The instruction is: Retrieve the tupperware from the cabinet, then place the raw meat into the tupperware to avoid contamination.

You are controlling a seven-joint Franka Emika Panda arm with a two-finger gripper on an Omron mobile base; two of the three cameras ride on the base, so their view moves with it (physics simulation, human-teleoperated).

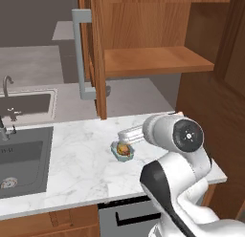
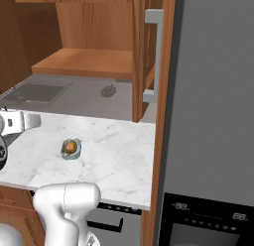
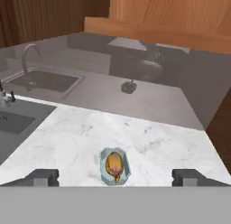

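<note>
Fingers (image 3: 43, 177) stand wide apart, empty, near the tupperware (image 3: 115, 166) holding the raw meat (image 3: 114, 164) on your counter (image 1: 86, 159); placing looks finished, so you need only retreat.

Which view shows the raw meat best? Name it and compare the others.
The hand view: the raw meat lies close and unobstructed inside the tupperware. The right base view shows it small but clear; in the left base view the arm partly crowds it.
</note>
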